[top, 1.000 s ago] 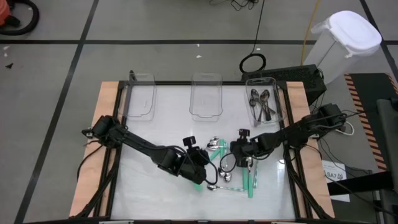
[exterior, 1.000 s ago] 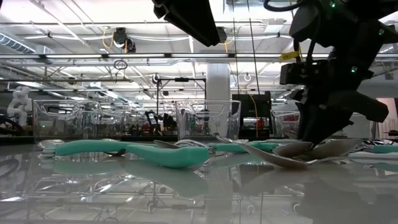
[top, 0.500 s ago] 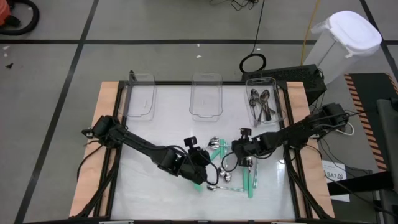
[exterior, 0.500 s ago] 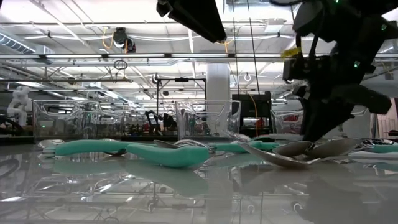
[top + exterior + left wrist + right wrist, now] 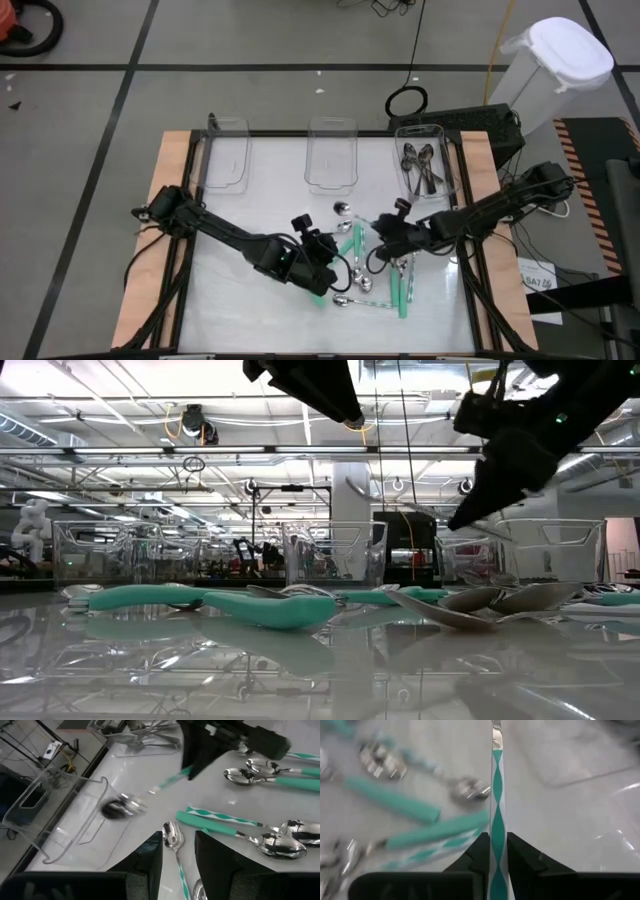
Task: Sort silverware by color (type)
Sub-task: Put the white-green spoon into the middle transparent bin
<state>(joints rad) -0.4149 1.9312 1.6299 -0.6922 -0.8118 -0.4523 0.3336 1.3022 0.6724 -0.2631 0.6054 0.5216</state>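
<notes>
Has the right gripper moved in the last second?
Yes. The right gripper, shut on a teal-handled spoon, has lifted clear of the spoon pile and edged toward the clear bins at the table's far edge.

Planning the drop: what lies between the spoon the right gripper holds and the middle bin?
High view: only bare table lies between the teal-handled spoon, clamped in the right gripper, and the middle bin.

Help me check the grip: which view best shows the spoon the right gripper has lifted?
Right wrist view: the teal-handled spoon runs straight between the right gripper fingers. Left wrist view shows it blurred, high view a small sliver, low view barely.
</notes>
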